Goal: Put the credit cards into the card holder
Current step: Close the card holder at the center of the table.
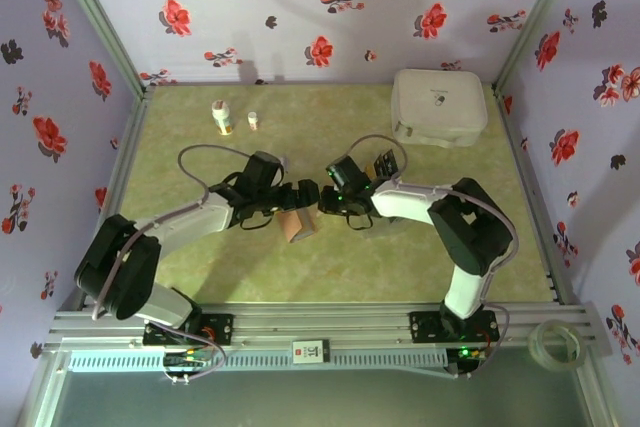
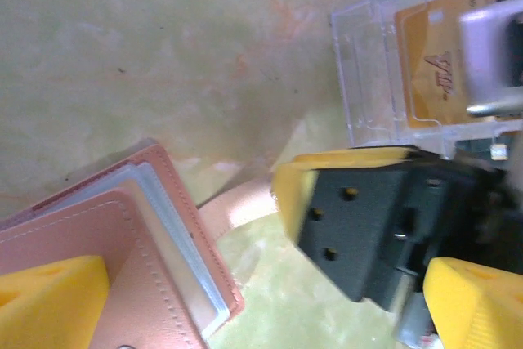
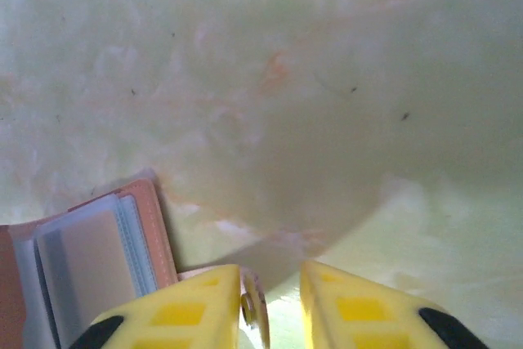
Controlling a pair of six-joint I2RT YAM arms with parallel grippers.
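Reddish-brown leather marks the card holder [image 1: 296, 226], which stands open near the middle of the worktop [image 1: 350, 267], a little toward the near edge, where both arms meet. We judge the task to be early. The holder's pale grey-blue sleeves are fanned out and ready, but the credit cards [image 2: 425, 55] sit in a clear tray [image 2: 359, 71] just beyond the right arm's pincer, toward the far edge. An orange-tan card is on top. From the right wrist we see a tan patch behind the front sleeve. It may be a card already in, or just leather showing through; we cannot tell which. Picking up the cards and sliding them in looks mostly undone.

Our left gripper [image 2: 261, 300] is spread wide and grasps nothing, with one finger beside the holder. Our right gripper [image 3: 270, 300] has its jaws only slightly apart, with the holder's thin strap [image 2: 237, 202] between them. We cannot tell whether it pinches the strap or has let go.

A white case [image 1: 440, 107] lies closed in the far right corner, its contents hidden. Two small bottles [image 1: 222, 117] stand near the far edge, left of centre.
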